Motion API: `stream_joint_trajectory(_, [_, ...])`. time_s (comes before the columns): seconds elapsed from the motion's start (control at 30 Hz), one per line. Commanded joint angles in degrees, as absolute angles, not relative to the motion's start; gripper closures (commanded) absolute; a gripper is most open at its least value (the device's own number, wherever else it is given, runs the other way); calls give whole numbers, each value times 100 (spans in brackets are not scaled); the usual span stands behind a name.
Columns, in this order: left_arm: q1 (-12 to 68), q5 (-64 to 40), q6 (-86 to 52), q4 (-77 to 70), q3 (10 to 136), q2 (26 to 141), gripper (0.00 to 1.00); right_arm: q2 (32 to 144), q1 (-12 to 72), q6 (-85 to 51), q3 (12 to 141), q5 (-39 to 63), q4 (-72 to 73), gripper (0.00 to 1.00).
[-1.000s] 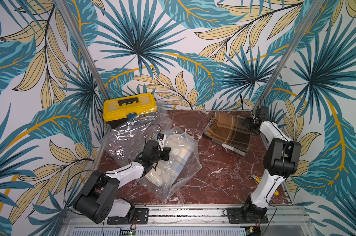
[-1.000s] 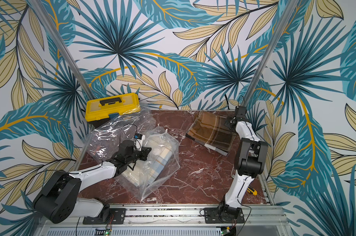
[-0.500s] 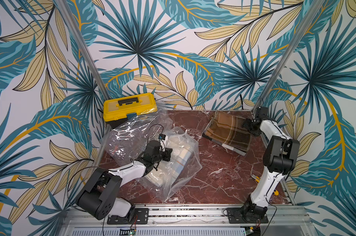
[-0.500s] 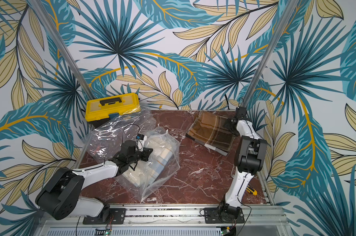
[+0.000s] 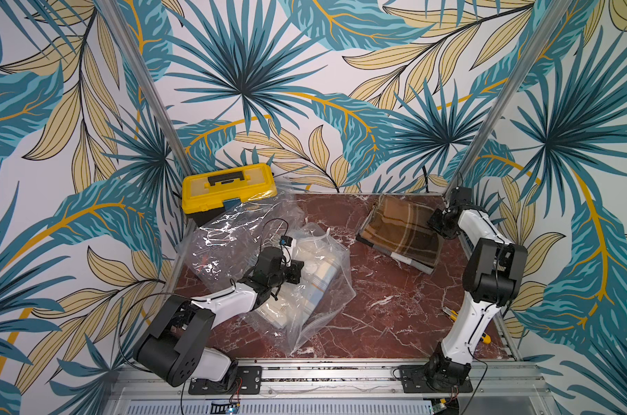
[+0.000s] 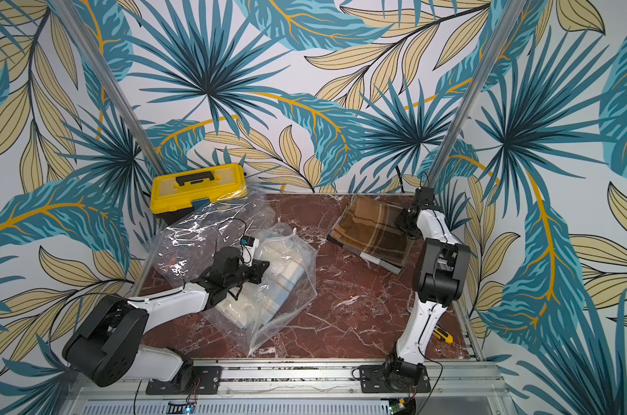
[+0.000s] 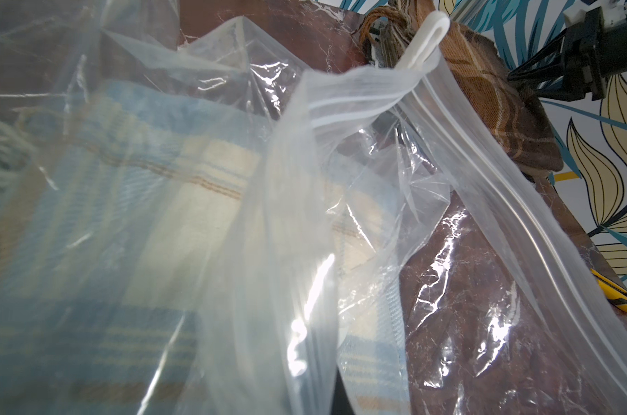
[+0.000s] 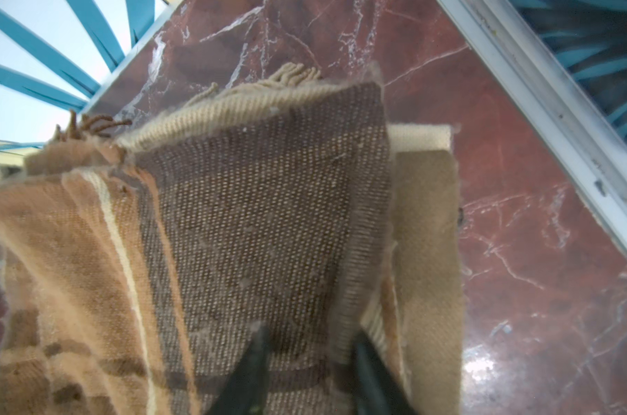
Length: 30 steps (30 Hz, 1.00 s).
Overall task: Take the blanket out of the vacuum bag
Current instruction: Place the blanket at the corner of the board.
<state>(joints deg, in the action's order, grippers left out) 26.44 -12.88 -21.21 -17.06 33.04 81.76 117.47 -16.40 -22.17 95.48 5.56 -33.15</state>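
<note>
blanket (image 7: 107, 215) in blue plaid inside the vacuum bag (image 5: 335, 258) (left end effector (image 5: 295, 267) shut on its film), right end effector (image 8: 308, 337) astride a brown blanket (image 8: 251, 215) fold, unclear if clamped.

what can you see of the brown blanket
The blanket is brown-and-tan plaid woven cloth with a fringe at one end. It is folded in layers and lies on the marble table, far right. The right gripper is closing astride its top layer at one edge, which lies on the tan layer beneath.
</note>
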Motion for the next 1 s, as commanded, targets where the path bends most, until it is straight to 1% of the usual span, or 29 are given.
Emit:
stream_joint_trajectory(0.0, [2695,-1353,-2040,-1655,3427,8152,100,11843,-1652,-2147,9584,609,-3519,82])
stream_joint_trajectory(0.07, [2690,-1340,-2035,-1648,3424,8128,100,11766,-1653,-2140,9573,578,-3538,98])
stream_joint_trajectory(0.1, [2690,-1348,-2030,-1652,3415,8129,100,11721,-1653,-2137,9563,555,-3557,100])
stream_joint_trajectory(0.23, [2689,-1383,-2056,-1728,3393,8136,100,11336,-1661,-2225,9275,394,-3493,100])
stream_joint_trajectory(0.5, [2689,-1600,-1798,-1631,3495,8154,100,10233,-1661,-2802,8011,34,-3098,100])
stream_joint_trajectory(0.63, [2689,-1659,-1710,-1556,3523,8066,100,10184,-1661,-2877,7652,-8,-2878,100])
stream_joint_trajectory(0.7, [2691,-1661,-1720,-1547,3499,7983,100,10306,-1661,-2838,7680,-43,-2908,100])
stream_joint_trajectory(0.73, [2691,-1665,-1738,-1534,3482,7936,100,10350,-1663,-2783,7719,-8,-2890,86])
stream_joint_trajectory(0.77, [2690,-1667,-1755,-1534,3453,7886,100,10354,-1660,-2717,7723,6,-2814,68])
stream_joint_trajectory(0.8, [2689,-1662,-1782,-1538,3428,7823,100,10311,-1646,-2658,7723,19,-2755,53])
stream_joint_trajectory(0.83, [2691,-1668,-1803,-1531,3401,7776,100,10211,-1623,-2565,7723,13,-2696,43])
stream_joint_trajectory(0.87, [2689,-1667,-1818,-1529,3378,7740,100,10076,-1574,-2461,7693,-29,-2627,36])
stream_joint_trajectory(0.9, [2689,-1668,-1840,-1521,3357,7718,100,9877,-1480,-2338,7647,-184,-2545,18])
stream_joint_trajectory(0.93, [2689,-1669,-1869,-1525,3340,7705,100,9697,-1363,-2206,7621,-330,-2519,8])
stream_joint_trajectory(0.97, [2705,-1670,-1888,-1536,3331,7715,100,9563,-1281,-2116,7633,-382,-2514,5])
